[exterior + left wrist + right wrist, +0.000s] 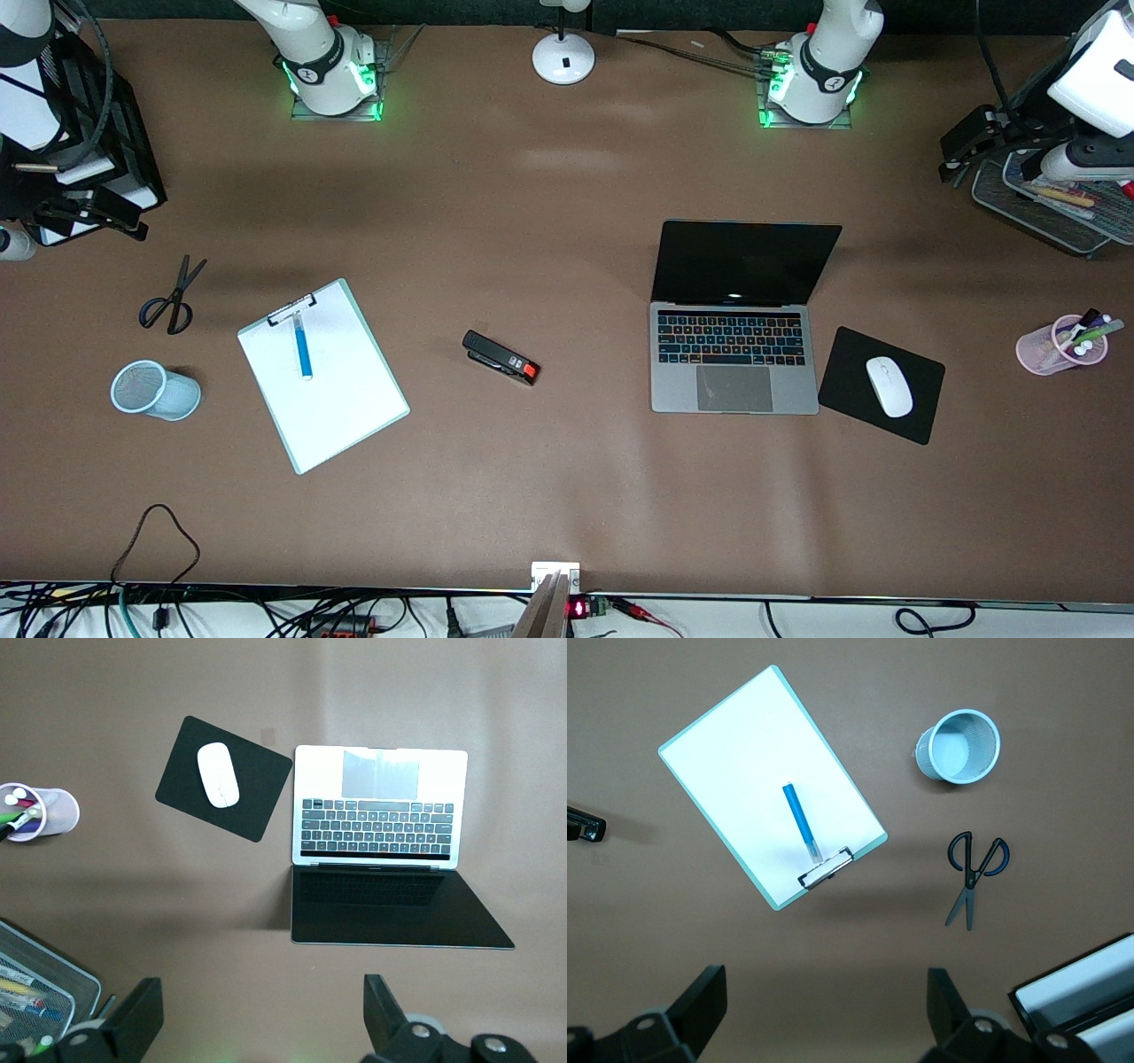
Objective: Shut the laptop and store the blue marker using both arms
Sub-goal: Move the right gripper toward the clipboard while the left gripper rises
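The laptop (738,332) stands open on the table, its black screen raised, toward the left arm's end. Just beside the laptop, still more toward that end, lies a black mouse pad (850,372) with a white mouse (889,386) on it. Farther the same way from the laptop stands a pink cup (1048,350) holding several markers with white ends; their colours seem green, purple and black, but this is hard to read. A wire mesh tray (1045,213) near the left arm's end holds some pens. Well apart from the laptop, toward the right arm's end, the blue marker (303,344) lies on a clipboard (337,399) with white paper, between a black stapler (500,357) and a light blue mesh cup (152,390), which looks empty. Scissors (173,299) lie near this cup. The left gripper (261,1014) hangs high over the table near the laptop with fingers spread, holding nothing. The right gripper (824,1010) hangs over the clipboard's region, also spread wide and empty.
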Robot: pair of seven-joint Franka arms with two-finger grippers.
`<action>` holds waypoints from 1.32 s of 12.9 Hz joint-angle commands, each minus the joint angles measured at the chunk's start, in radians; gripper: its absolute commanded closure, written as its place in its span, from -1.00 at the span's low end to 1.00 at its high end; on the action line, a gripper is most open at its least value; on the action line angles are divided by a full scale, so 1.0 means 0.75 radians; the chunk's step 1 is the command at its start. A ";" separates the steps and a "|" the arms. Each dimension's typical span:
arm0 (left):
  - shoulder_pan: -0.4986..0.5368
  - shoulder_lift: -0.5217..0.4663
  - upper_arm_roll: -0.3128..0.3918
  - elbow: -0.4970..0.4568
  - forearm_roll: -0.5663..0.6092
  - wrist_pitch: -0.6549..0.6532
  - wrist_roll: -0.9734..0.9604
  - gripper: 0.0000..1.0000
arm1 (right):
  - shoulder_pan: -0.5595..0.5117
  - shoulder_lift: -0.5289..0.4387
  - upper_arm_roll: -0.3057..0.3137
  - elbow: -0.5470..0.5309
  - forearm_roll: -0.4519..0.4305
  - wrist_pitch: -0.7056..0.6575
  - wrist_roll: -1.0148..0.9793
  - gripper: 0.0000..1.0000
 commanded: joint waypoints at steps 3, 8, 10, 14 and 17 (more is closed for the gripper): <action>0.015 -0.003 -0.008 0.011 -0.001 -0.006 0.033 -1.00 | -0.007 -0.011 0.013 0.014 0.007 -0.024 -0.015 -1.00; 0.015 0.003 -0.008 0.013 -0.001 -0.006 0.031 -1.00 | -0.005 0.056 0.017 0.022 0.011 -0.012 -0.015 -1.00; 0.013 0.021 -0.012 0.013 0.004 -0.008 0.029 -1.00 | -0.007 0.093 0.017 0.028 0.022 -0.002 -0.011 -1.00; -0.003 0.080 -0.040 0.009 0.020 -0.093 0.023 -1.00 | -0.007 0.242 0.019 0.030 0.103 0.116 -0.011 -1.00; -0.005 0.115 -0.081 -0.044 0.008 -0.124 0.010 -1.00 | 0.023 0.387 0.019 0.030 0.128 0.258 -0.019 -1.00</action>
